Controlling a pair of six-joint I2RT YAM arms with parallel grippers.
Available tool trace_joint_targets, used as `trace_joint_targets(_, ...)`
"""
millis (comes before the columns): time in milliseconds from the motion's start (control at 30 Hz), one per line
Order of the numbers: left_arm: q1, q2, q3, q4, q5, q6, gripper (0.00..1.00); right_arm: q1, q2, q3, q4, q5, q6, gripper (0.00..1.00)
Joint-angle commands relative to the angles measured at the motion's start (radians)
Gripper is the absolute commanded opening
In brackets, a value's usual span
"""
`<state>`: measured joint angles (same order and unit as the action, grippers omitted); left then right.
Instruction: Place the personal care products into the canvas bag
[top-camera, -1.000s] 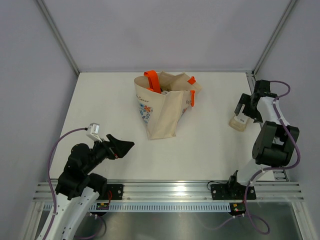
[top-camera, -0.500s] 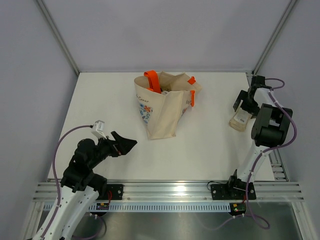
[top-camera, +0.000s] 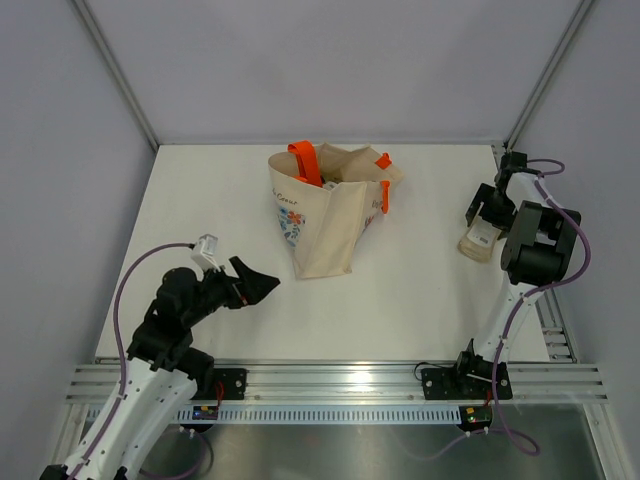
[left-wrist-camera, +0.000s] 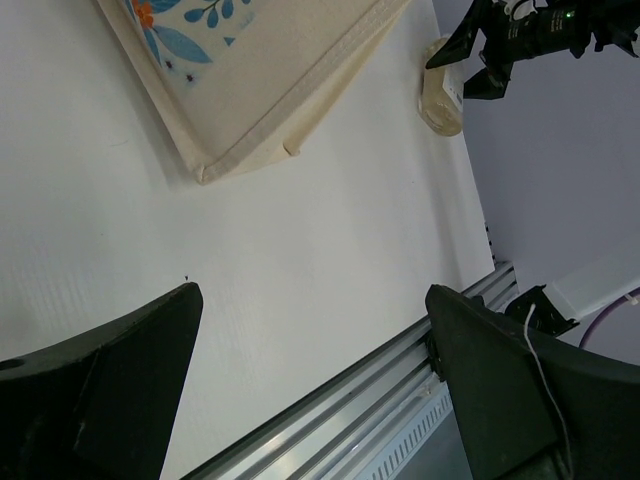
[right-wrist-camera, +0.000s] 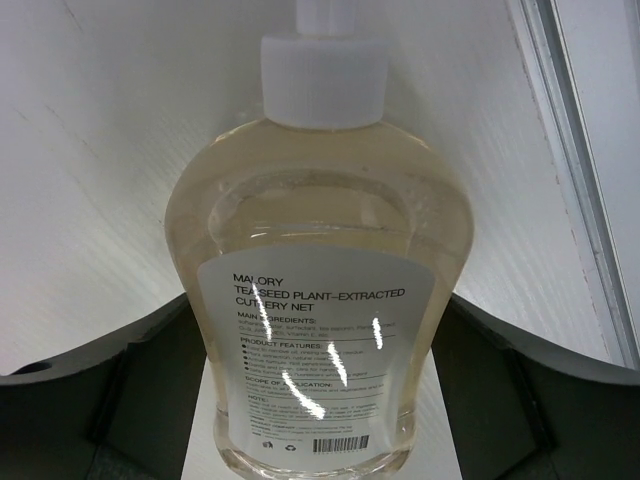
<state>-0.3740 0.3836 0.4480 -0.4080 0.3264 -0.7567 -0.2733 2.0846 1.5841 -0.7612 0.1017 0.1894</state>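
shifted since earlier, my right gripper (top-camera: 481, 222) straddles the bottle (right-wrist-camera: 315, 300); whether it grips, i cannot tell. risk: slick curved sides slipping out.

Back centre: canvas bag (top-camera: 325, 215) stands upright.
Front: bare table (top-camera: 420, 300) between canvas bag and rail (top-camera: 330, 380).
Right edge: pale bottle (top-camera: 477, 244) lies there.

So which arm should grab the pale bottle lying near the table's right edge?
Right. The right gripper straddles the pale bottle, a finger on each side in the wrist view. The left gripper hangs open and empty beyond the canvas bag, much farther away.
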Motion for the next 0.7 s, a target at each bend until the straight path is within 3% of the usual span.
trace_joint_targets(0,0.001,-0.002,0.054,0.069,0.071,0.008,0.99,-0.001,0.020,0.024,-0.041,-0.074,-0.002,0.74)
trace_joint_targets(67,0.001,-0.006,0.064,0.064,0.102,0.005,0.99,-0.001,0.017,0.011,-0.033,-0.089,0.002,0.68)
trace_joint_targets(167,0.001,-0.015,0.084,0.060,0.144,0.002,0.99,-0.001,0.002,-0.004,-0.021,-0.106,-0.022,0.44)
trace_joint_targets(367,-0.029,0.037,0.093,0.167,0.267,-0.078,0.96,-0.023,-0.081,-0.036,-0.027,-0.301,-0.057,0.00)
trace_joint_targets(567,-0.232,0.128,0.121,0.248,0.133,-0.092,0.96,-0.046,-0.224,-0.107,-0.020,-0.515,-0.128,0.00)
trace_joint_targets(667,-0.412,0.208,0.164,0.279,-0.002,-0.066,0.97,-0.049,-0.276,-0.143,-0.020,-0.635,-0.172,0.00)
